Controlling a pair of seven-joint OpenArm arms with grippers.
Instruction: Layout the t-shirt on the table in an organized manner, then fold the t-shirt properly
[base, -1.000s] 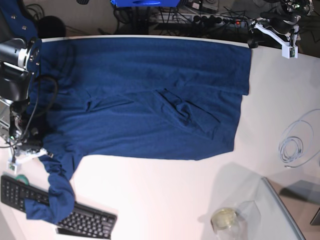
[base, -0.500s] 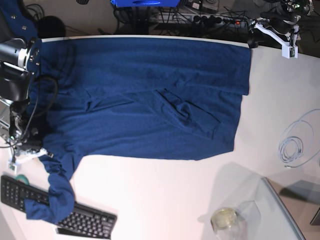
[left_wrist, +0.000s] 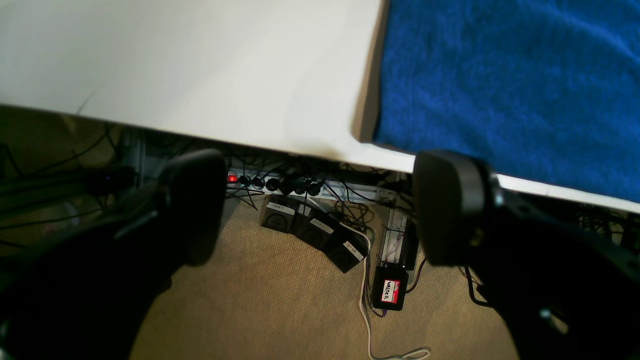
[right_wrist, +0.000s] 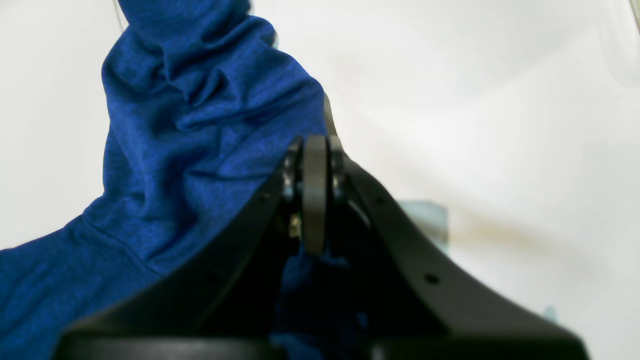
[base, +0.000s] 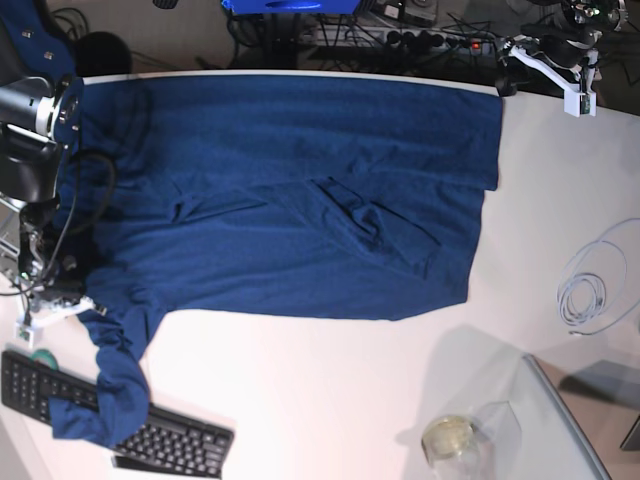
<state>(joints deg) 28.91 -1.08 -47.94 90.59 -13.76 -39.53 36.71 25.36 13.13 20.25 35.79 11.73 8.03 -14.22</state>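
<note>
Right gripper (right_wrist: 315, 200) is pinched fully closed down at the sleeve end of the t-shirt (base: 290, 190). In its wrist view the blue cloth bunches up right against the closed jaws and there's more blue tucked under them, so my read is it's got a pinch of the shirt near the sleeve seam, though the contact point itself is dark and blurry, so don't quote me.

Using the shirt as the landmark: it's spread over the table (base: 330, 400), mostly flat but with a diagonal ridge of wrinkles mid-body. The sleeve nearest that gripper trails off the main body, twisted into a rope, and drapes onto the keyboard (base: 170, 445) at the near edge.

Past the shirt's far hem corner, the left gripper (left_wrist: 320, 205) hangs out beyond the table edge with its jaws wide apart and nothing between them, looking down at power strips on the floor.

What could go wrong, imo:
- If the right arm pulls with that pinch, the roped sleeve could drag the keyboard or just stay twisted instead of opening flat.
- A thin pinch may slip, leaving the sleeve bunched.
- The far hem already sits right at the table edge, so tugging that way could send it sliding off.
- The middle crease gets folded in if nobody smooths it first.
</note>
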